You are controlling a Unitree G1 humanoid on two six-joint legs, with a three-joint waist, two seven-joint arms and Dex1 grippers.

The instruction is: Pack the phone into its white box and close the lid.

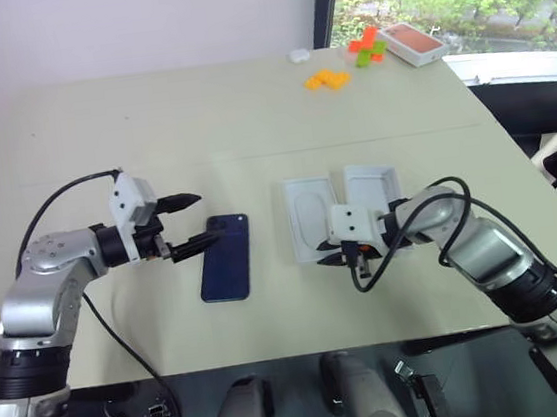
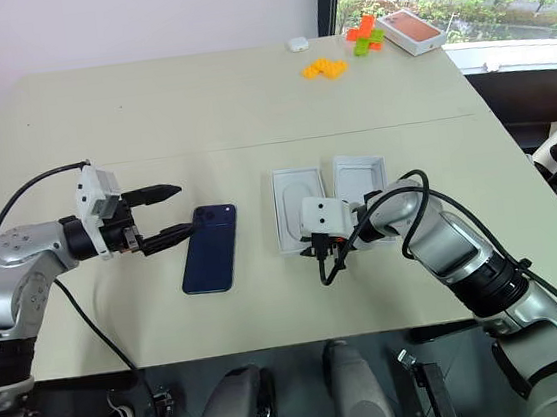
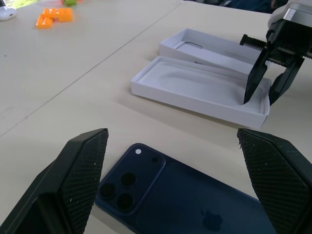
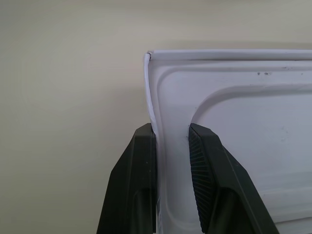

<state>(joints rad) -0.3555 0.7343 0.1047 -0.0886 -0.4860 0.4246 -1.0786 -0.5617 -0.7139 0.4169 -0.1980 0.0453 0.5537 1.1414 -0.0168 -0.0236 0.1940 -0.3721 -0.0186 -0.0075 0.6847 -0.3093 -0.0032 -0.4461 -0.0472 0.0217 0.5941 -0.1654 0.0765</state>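
The dark navy phone (image 1: 226, 260) lies flat, back up, left of centre on the table, with its camera cluster (image 3: 127, 181) at the far corner. My left gripper (image 1: 194, 220) hovers wide open just left of the phone's far end, its fingertips either side of that corner. To the right lies the white box (image 1: 309, 215), open side up, with an oval outline moulded inside. The lid (image 1: 372, 186) rests beside it, inside up. My right gripper (image 4: 172, 129) is shut across the box's wall at its near corner, one finger outside and one inside.
At the far right corner of the table are an orange-red-topped box (image 1: 413, 42), orange blocks (image 1: 327, 79), green and red blocks (image 1: 369, 47) and a small white object (image 1: 299, 55). The table's right edge (image 1: 512, 142) is well to the right of the lid.
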